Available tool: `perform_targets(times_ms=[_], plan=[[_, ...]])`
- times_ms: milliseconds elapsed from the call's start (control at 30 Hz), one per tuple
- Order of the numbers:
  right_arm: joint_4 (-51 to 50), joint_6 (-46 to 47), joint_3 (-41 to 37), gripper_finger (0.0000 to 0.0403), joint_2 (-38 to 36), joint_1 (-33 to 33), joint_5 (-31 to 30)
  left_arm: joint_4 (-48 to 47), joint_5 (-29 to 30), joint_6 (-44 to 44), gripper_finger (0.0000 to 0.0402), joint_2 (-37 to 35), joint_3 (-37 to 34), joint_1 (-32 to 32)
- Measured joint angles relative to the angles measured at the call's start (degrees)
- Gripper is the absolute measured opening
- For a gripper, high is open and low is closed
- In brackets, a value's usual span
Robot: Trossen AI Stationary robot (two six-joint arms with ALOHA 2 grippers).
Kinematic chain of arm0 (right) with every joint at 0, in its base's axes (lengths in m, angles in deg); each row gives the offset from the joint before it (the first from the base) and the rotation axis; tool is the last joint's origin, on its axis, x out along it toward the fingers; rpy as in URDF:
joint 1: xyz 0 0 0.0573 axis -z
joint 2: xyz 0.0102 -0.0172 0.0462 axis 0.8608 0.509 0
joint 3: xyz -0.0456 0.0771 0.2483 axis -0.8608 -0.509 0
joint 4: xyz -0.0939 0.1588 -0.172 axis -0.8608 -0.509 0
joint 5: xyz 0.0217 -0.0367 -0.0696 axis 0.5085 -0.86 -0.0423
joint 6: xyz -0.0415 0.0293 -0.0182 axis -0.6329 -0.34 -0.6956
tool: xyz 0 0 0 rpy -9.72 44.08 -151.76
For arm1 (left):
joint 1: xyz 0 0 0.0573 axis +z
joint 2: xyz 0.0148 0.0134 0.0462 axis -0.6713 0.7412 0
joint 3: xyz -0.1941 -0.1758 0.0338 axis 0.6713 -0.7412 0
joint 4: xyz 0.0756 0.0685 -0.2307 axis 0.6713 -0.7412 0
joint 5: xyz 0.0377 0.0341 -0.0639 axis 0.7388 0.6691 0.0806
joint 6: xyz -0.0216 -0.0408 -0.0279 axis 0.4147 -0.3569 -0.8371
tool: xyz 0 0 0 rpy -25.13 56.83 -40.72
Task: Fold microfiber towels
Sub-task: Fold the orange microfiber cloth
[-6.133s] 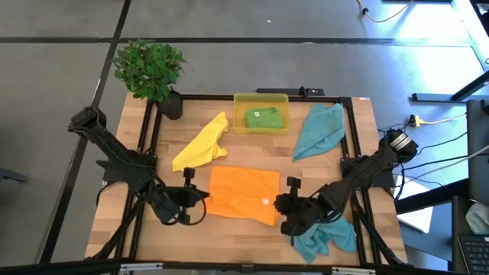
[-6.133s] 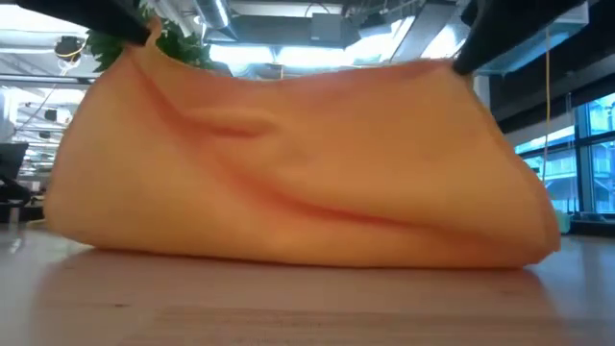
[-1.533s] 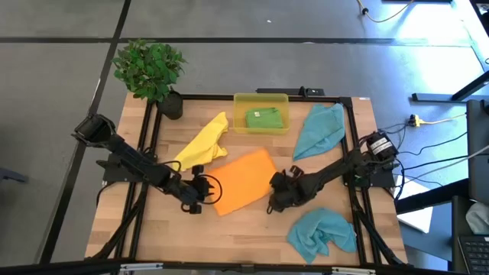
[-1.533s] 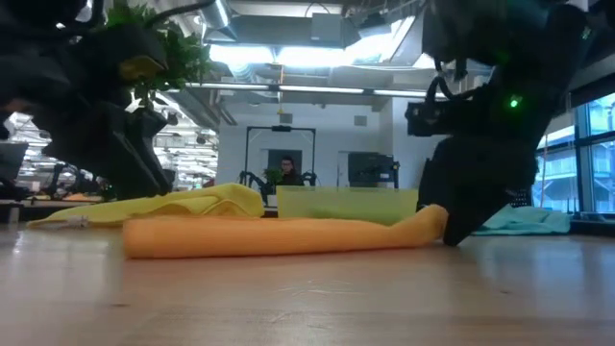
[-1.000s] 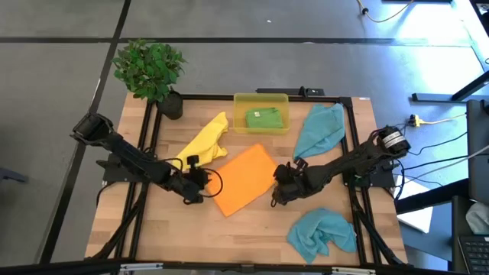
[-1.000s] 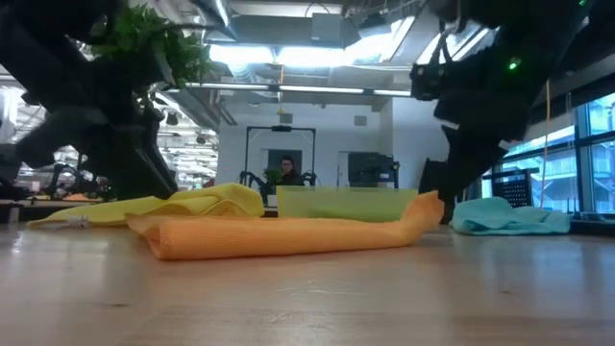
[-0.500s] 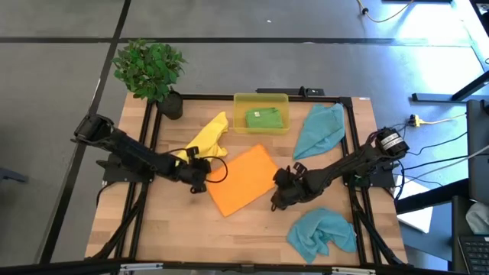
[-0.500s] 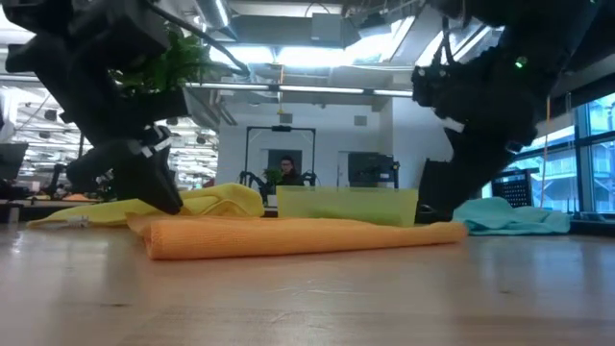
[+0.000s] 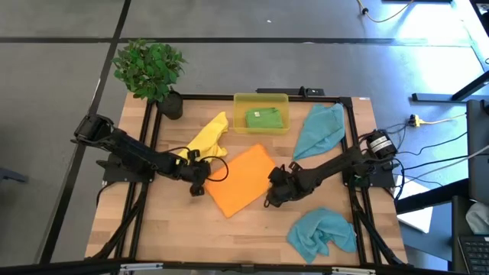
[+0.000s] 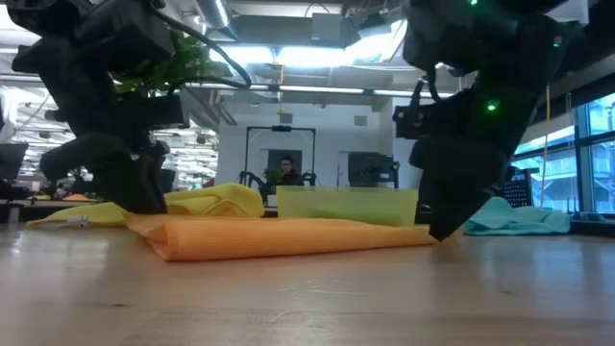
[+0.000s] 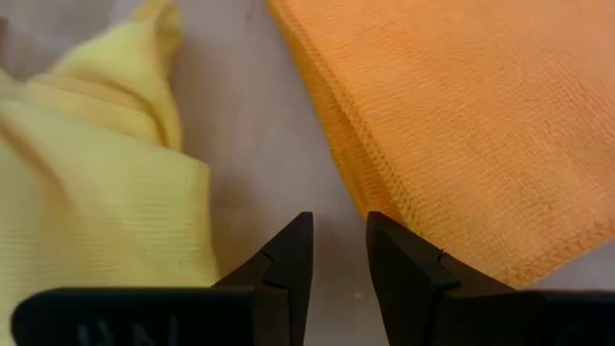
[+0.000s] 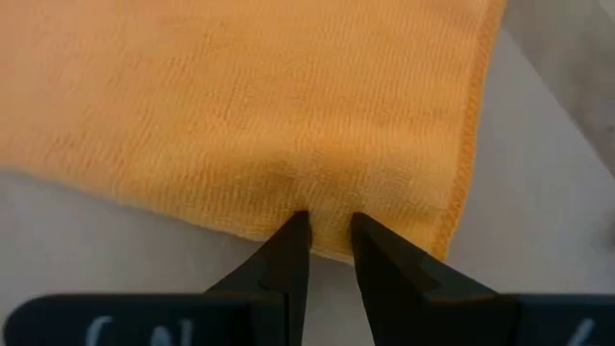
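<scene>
The orange towel (image 9: 241, 179) lies folded flat at mid-table, askew to the edges. My left gripper (image 11: 338, 226) stands open at its left end, over bare wood between it and the yellow towel (image 9: 202, 141), with nothing between the fingers. My right gripper (image 12: 327, 223) is down at the orange towel's right-near edge, its fingers a narrow gap apart. A green towel (image 9: 264, 118) lies folded in the bin. Two teal towels lie crumpled, one at the far right (image 9: 319, 130) and one at the near right (image 9: 322, 233). My left gripper's one finger (image 11: 394, 259) stands right beside the orange towel's folded edge (image 11: 360, 163); whether it touches I cannot tell. My right gripper's fingertips (image 12: 293, 231) rest on the orange towel's edge (image 12: 240, 216) near a hemmed corner, slanting down from the table's right. Orange cloth shows in the gap; whether any is pinched I cannot tell. The towel lies flat on the table.
A translucent yellow bin (image 9: 260, 98) stands at the far edge's middle. A potted plant (image 9: 150, 69) sits at the far left corner. Bare wood shows along the near edge, left of the near teal towel. A person sits in the room beyond the table (image 10: 288, 173).
The orange towel's right end, raised beside my right gripper a second ago, now lies flat. My right gripper has since come down onto that edge. My left gripper has shifted a little toward the far edge and turned, staying at the towel's left end.
</scene>
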Motion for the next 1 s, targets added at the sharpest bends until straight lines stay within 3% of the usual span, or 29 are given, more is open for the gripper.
perform_targets(times_ms=[200, 467, 567, 733, 900, 1000], plan=[[-3.20, -1.94, 0.05, 0.0087, 0.30, 2.67, -0.69, 0.33, -3.43, -0.91, 0.0092, 0.00, 0.00, -2.42], [-4.33, -22.80, -0.17, 0.0087, 0.28, 6.24, -4.43, 12.07, -13.81, 0.86, 0.0092, 0.00, 0.00, -8.96], [-4.17, -31.54, -0.17, 0.0087, 0.28, 8.46, -4.55, 13.63, -13.72, 2.76, 0.0092, 0.00, 0.00, -11.57], [-3.58, -42.56, -0.08, 0.0087, 0.28, 11.63, -5.06, 13.57, -8.42, 3.84, 0.0092, 0.00, 0.00, -13.68], [-7.78, -38.46, 2.53, 0.0087, -0.97, 13.23, -5.25, 13.57, -5.30, 3.89, 0.0092, 0.00, 0.00, -14.24], [-8.46, -37.81, 3.29, 0.0087, -3.06, 10.93, -5.09, 13.63, -4.88, 4.11, 0.0092, 0.00, 0.00, -14.37]])
